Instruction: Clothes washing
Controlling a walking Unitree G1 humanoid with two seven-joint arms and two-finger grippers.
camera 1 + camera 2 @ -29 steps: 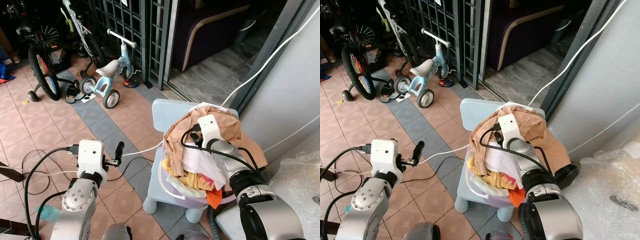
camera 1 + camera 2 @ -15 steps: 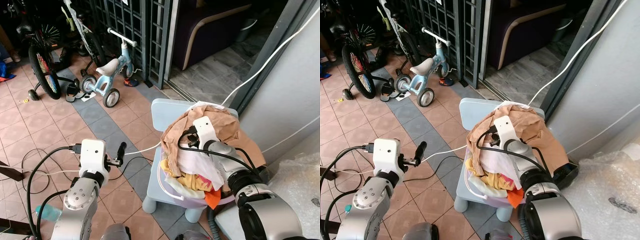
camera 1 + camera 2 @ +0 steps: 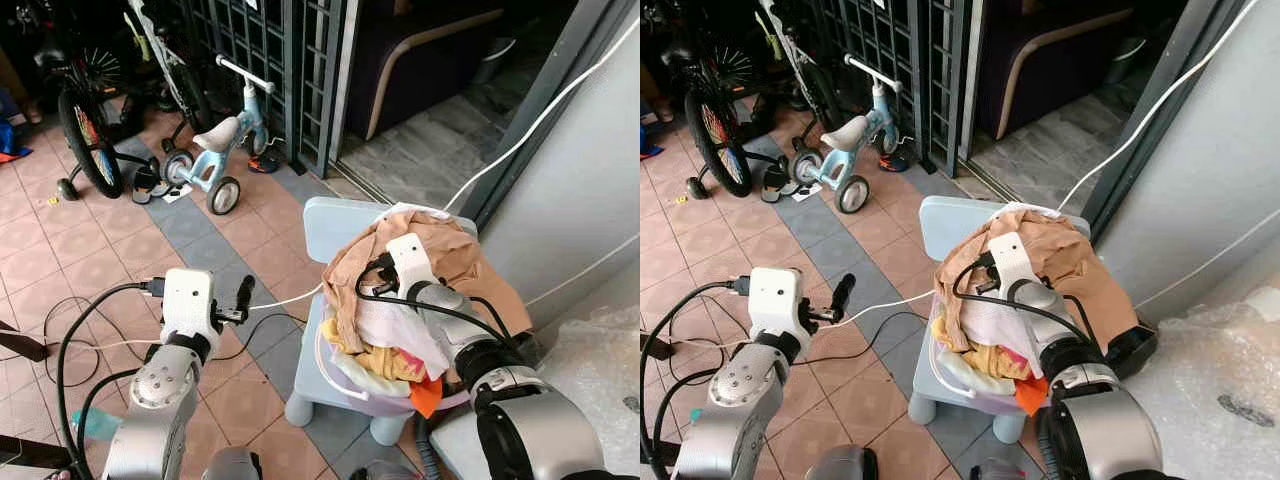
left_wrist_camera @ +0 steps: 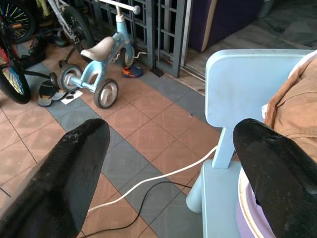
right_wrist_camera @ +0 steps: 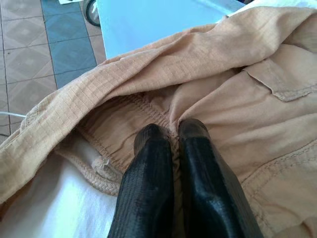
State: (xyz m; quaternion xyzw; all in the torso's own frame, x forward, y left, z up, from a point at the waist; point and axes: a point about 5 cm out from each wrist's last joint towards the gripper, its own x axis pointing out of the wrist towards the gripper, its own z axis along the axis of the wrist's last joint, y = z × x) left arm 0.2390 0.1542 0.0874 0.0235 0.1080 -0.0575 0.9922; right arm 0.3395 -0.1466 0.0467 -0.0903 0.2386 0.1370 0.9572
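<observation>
We keep our right claw (image 5: 171, 133) pinched on tan trousers (image 5: 233, 94) atop the basket (image 3: 345, 385); left claw (image 4: 168, 163), wide, has edged nearer. No readable writing.

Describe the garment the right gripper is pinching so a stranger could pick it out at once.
Find the pale blue child's chair by the doorway; a lilac basin heaped with laundry sits on it. The tan garment drapes over the heap, pinched by the right gripper. Unlike the white, yellow and orange pieces beneath, it is ribbed tan cloth.
</observation>
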